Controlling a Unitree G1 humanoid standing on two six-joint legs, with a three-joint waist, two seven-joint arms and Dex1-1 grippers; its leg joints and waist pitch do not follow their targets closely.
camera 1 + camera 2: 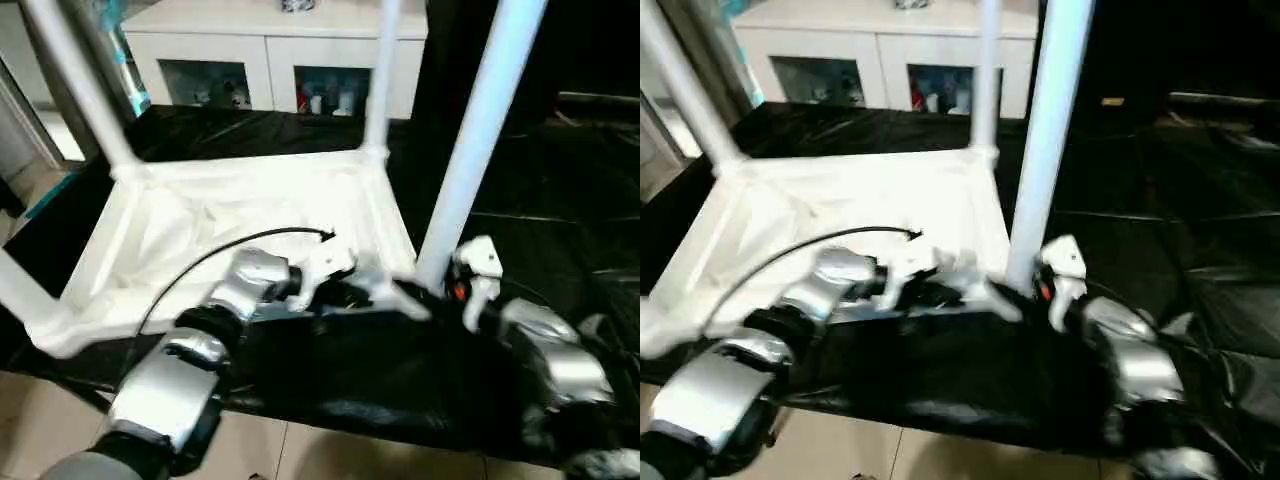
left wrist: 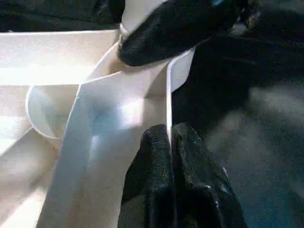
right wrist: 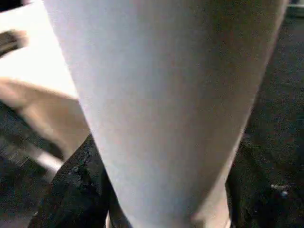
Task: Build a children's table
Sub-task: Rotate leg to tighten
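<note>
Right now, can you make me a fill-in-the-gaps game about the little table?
1. The top lies on a ___ sheet.
2. Its underside faces ___.
3. The right gripper is at a white ___.
4. Behind stands a white ___ with glass doors.
Missing words: black; up; leg; cabinet.

The children's table (image 1: 250, 220) and its legs (image 1: 480, 130) were all white. The sheet (image 1: 540, 180) under it was black, the forearms (image 1: 170, 385) silver.
</note>
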